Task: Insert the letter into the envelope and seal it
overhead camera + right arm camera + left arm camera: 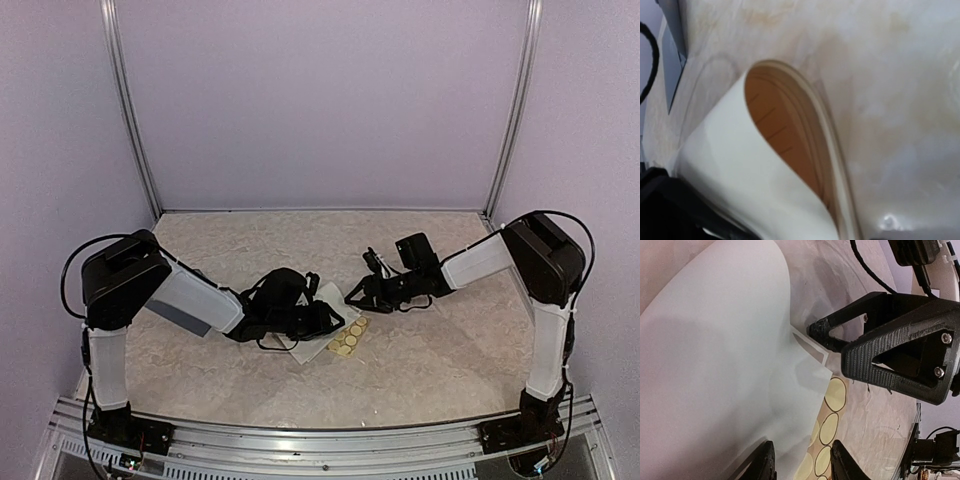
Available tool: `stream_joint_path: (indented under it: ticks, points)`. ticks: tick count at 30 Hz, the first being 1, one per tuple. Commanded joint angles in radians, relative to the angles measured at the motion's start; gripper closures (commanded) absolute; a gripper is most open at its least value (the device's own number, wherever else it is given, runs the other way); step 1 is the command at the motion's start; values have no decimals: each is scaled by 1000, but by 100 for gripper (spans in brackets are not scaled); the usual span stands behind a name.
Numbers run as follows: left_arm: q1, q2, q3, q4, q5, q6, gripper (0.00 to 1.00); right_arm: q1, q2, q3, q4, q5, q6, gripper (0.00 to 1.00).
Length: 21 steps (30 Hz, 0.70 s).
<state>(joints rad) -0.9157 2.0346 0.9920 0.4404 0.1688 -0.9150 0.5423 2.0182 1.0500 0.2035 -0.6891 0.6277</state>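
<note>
letter (715,365): on the table (430,350) between the 2 grippers, bowed up into a curl. The white back faces outward and the beige lined face is inside. 1 bordered corner lies flat on the table.
envelope (183,315): what looks like a slate-grey patch under the left forearm (195,300), well apart from the letter. It is mostly covered, so its flap cannot be judged. The letter is not in it.
left gripper (802,462): fingers spread, clamping nothing. The letter's edge and the sticker sheet (834,395) lie in the gap between them.
right gripper (826,337): low over the table, 1 fingertip at the letter's bordered corner. Whether its fingers are parted or pinching the paper cannot be told.
sticker sheet: tan with round pale stickers, just beside the letter, 1 edge tucked under the paper.
</note>
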Motion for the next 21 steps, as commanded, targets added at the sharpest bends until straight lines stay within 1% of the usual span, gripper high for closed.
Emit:
stream_joint_path:
  ticks: [1, 5, 10, 17, 19, 20, 21]
  points:
    - [0, 34, 1, -46, 6, -2, 65, 11, 40, -22, -64, -19, -4, 48]
    - [0, 39, -1, -39, 11, -7, 66, 15, 44, -22, -60, -26, 1, 55]
    - [0, 39, -3, -33, 13, -12, 66, 26, 59, -12, -56, -46, 3, 59]
    - [0, 48, -2, -25, 21, -21, 66, 29, 66, -10, -52, -46, 8, 67]
    - [0, 49, -3, -25, 20, -22, 66, 29, 64, -11, -53, -42, 9, 72]
    - [0, 50, -3, -25, 21, -23, 66, 30, 62, -10, -55, -41, 8, 78]
    - [0, 49, -3, -25, 20, -25, 66, 29, 60, -11, -57, -38, 7, 81]
